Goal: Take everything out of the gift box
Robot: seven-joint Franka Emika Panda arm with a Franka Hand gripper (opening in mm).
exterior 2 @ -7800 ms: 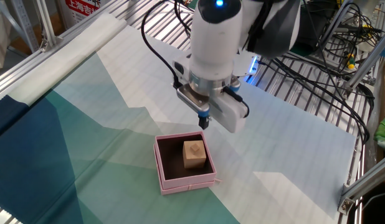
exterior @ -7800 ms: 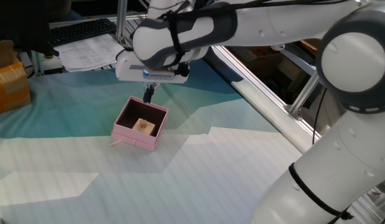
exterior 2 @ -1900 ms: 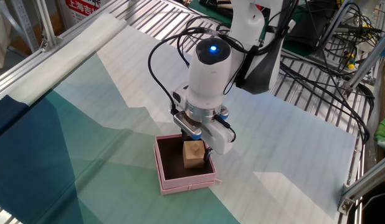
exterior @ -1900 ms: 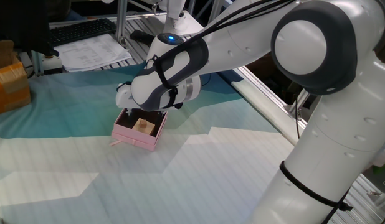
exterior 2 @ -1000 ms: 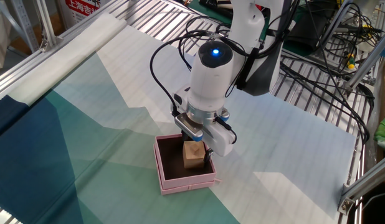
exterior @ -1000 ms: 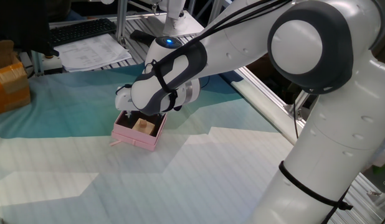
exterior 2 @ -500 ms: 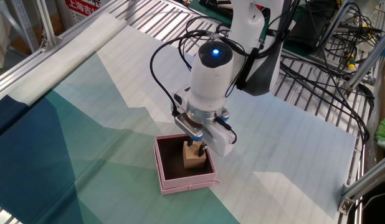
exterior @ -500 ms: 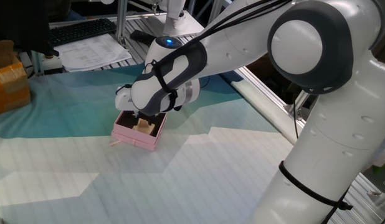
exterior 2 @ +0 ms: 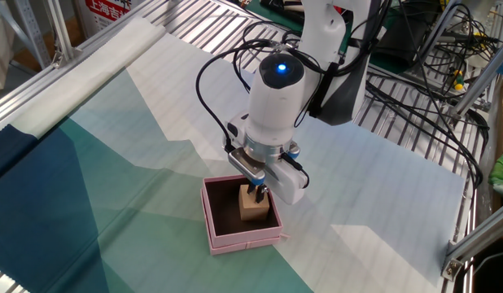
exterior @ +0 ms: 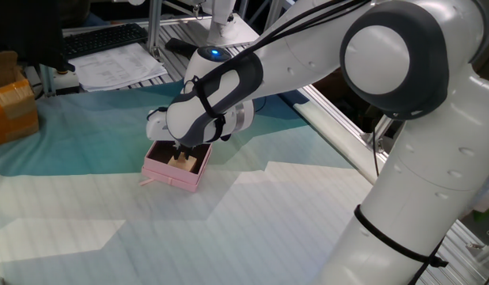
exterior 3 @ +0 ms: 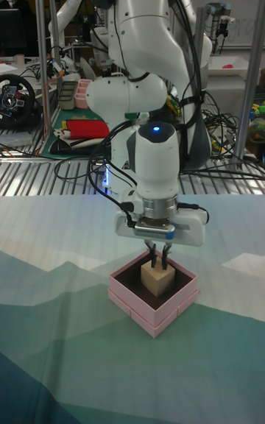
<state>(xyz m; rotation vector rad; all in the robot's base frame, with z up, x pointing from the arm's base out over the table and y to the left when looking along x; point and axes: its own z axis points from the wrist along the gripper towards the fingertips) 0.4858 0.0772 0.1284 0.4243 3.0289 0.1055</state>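
Observation:
The pale-pink gift box (exterior: pixel 170 176) (exterior 2: pixel 235 237) (exterior 3: pixel 157 313) sits on the teal and white cloth, dark brown inside. A light-tan cube (exterior: pixel 182 162) (exterior 2: pixel 251 211) (exterior 3: pixel 157 282) stands upright in it. My gripper (exterior: pixel 180 152) (exterior 2: pixel 255 195) (exterior 3: pixel 158 265) points straight down into the box. Its two dark fingers are drawn close together, and their tips rest on the cube's top face. The gap between them is far narrower than the cube. Whatever lies between the tips is hidden. The box floor around the cube is mostly in shadow.
An orange-brown taped carton (exterior: pixel 10 104) stands at the far left edge. Papers (exterior: pixel 118 65) and a keyboard (exterior: pixel 102 37) lie behind the cloth. Metal rails (exterior: pixel 331 119) and a slatted frame (exterior 2: pixel 414 122) border the table. Cables (exterior 2: pixel 447 49) hang at the back right.
The gripper came down from above the box into it. Over the last second its fingers closed together at the cube's top. The box and cube have stayed put.

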